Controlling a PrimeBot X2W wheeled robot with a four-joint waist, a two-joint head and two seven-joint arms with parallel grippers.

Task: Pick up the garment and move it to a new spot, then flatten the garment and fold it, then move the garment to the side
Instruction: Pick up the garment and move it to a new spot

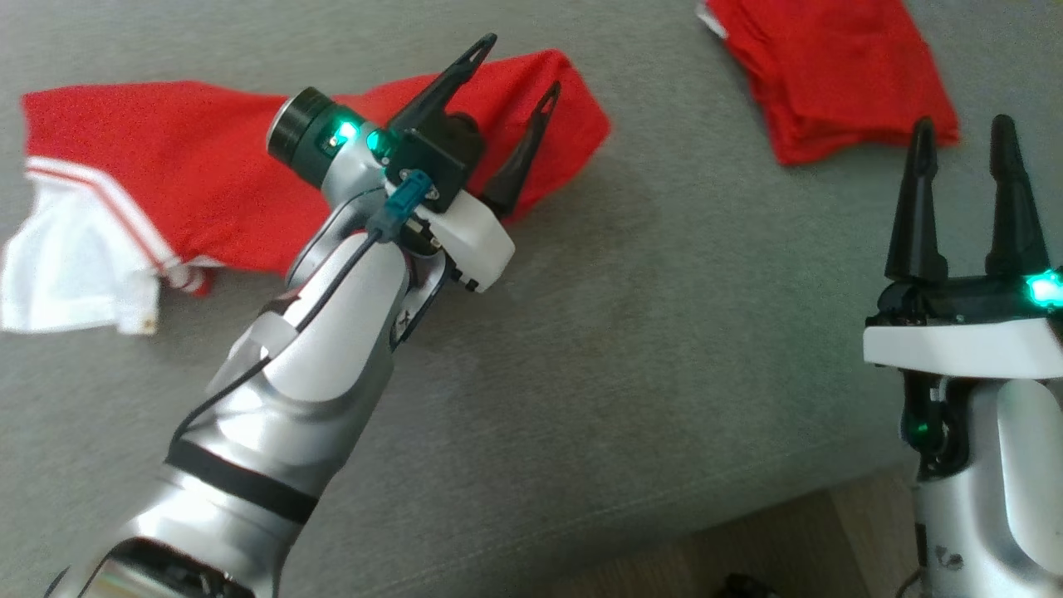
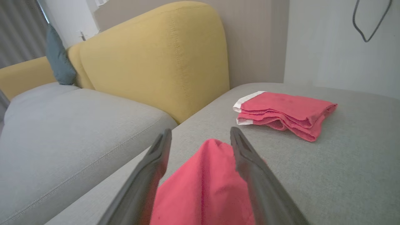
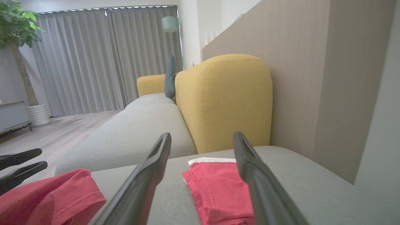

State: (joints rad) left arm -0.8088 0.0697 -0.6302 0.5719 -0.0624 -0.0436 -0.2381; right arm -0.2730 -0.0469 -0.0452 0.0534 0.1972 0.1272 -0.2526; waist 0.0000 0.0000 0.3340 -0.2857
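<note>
At lower right the right gripper [image 1: 963, 124] hangs with its fingers apart, empty. The left gripper [image 1: 521, 62], the nearer one, is spread around the right end of the garment [image 1: 166, 166]. The garment lies on the sofa cushion [image 1: 664, 332] at upper left, its long axis left-right and its white-trimmed end pointing left.

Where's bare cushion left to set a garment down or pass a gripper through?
Free: grey cushion between spread garment and folded garment, plus the wide strip toward its front edge between left gripper and right gripper. Crowded: far left under the left gripper, far right corner.
</note>
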